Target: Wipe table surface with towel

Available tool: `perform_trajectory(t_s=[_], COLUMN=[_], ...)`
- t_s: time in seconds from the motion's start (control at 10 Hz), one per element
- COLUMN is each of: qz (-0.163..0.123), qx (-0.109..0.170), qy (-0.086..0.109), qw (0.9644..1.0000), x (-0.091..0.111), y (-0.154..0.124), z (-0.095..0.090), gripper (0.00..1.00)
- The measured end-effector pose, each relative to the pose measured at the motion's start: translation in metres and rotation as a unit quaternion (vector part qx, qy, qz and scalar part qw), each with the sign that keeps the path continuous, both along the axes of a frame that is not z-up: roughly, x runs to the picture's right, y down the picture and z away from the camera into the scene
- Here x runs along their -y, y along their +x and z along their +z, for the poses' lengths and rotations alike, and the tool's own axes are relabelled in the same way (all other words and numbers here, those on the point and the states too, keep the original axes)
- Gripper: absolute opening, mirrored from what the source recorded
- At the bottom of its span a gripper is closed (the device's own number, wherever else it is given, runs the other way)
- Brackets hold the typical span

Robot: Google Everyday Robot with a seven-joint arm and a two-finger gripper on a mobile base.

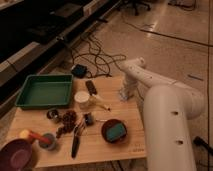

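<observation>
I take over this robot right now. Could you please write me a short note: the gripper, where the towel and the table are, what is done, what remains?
Gripper: low at the far right part of the table surface, close to its edge.
Towel: pale patch on the wood, right beneath the gripper.
Done: the arm is at the towel; wiping has begun.
Left: keep wiping the wood. The green tray, the white cup and small items fill the left and middle, so work around them.
</observation>
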State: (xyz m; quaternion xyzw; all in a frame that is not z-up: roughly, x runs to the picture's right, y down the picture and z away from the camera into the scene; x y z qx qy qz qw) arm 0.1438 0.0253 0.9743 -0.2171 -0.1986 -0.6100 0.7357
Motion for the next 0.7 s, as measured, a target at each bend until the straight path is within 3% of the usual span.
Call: perform_trajectory(t_s=[0.4, 0.7], qz=[-0.021, -0.041], qx=[0.064, 0.115], qy=[-0.015, -0.029], qw=[0.9976, 0.992], x=[-0.028, -0.052], y=[-0.046, -0.058], z=[-0.012, -0.053], gripper=[0.0, 0.0])
